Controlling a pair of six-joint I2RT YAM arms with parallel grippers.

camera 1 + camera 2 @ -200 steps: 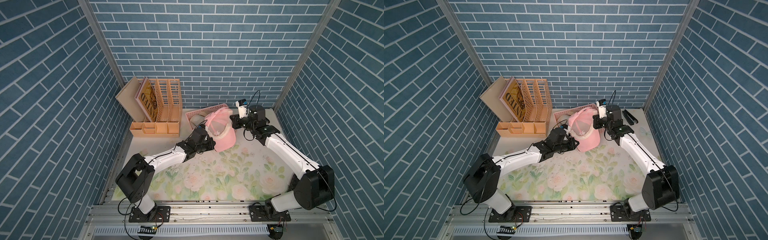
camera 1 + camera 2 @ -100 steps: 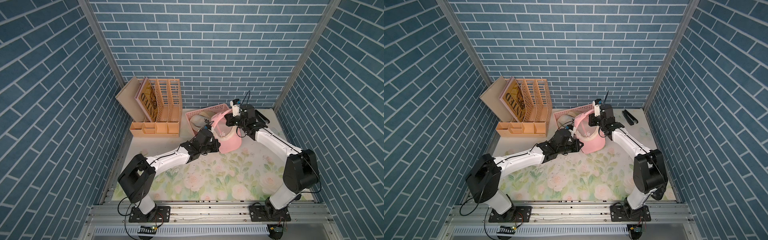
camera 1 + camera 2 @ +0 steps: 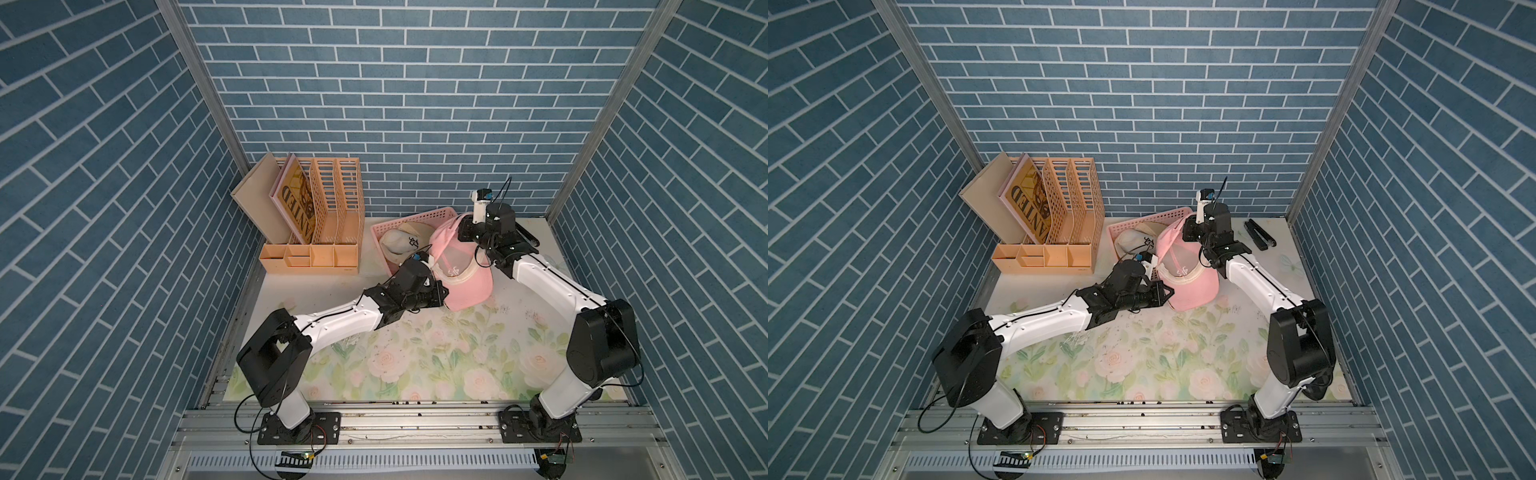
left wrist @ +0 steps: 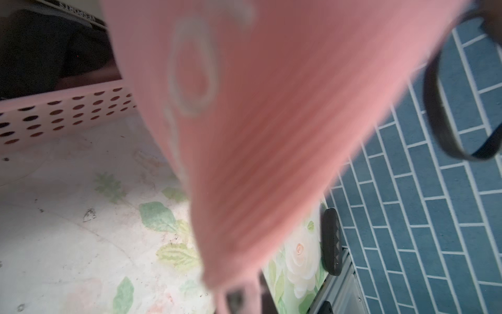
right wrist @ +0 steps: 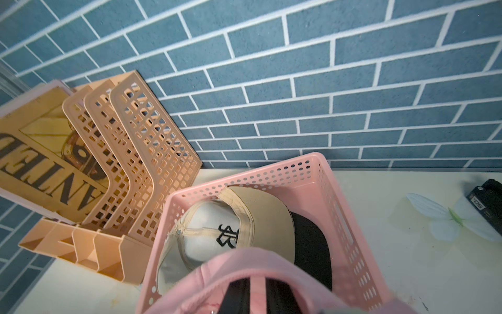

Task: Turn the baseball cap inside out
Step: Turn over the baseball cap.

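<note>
1. Pink baseball cap (image 3: 467, 286) — matt cloth with a fine ribbed weave up close and white stitching.
2. Pink basket (image 5: 312, 174), at twelve o'clock: perforated plastic with a faint sheen.
3. Beige cap (image 5: 212, 231) inside it: matt cloth with black embroidery.
4. File organiser (image 3: 336, 216), at ten o'clock — smooth peach lattice plastic.
5. Floral mat (image 3: 415, 357): smooth, speckled with scuffs.

The left arm (image 3: 336, 322) stretches low and nearly flat toward the pink cap (image 3: 469, 286). The left gripper (image 3: 443, 291) is clamped on the cap's edge nearest that arm. The right arm (image 3: 552, 286) reaches from a bent elbow to the cap's far side. There the right gripper (image 5: 259, 296) has cloth between its fingers (image 5: 239, 296); whether it grips is unclear.
</note>
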